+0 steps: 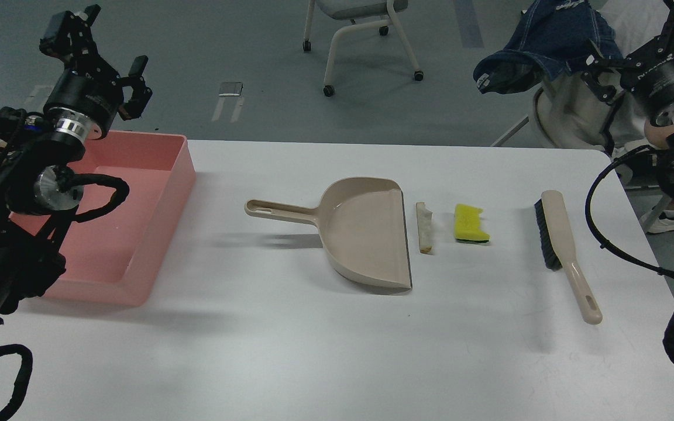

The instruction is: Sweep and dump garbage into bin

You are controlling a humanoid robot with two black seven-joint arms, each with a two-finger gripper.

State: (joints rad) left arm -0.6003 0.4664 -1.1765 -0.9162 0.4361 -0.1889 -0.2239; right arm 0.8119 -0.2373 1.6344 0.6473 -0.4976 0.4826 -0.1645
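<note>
The garbage lies mid-table: a white bread slice (425, 228) with a brown crust stands on edge, and a yellow sponge (470, 223) with dark green backing sits just right of it. The pink bin (168, 193) rests on the table's left side, its visible floor bare. My left gripper (109, 49) hangs raised above the bin's far left corner, open and holding nothing. My right gripper (635, 41) is raised off the table's far right corner, open and holding nothing, far from the garbage.
A beige dustpan (366, 234) lies with its mouth facing the bread, handle pointing left. A beige black-bristled brush (562, 245) lies right of the sponge. Beyond the table are a wheeled chair (360, 35) and a person wearing denim (547, 41).
</note>
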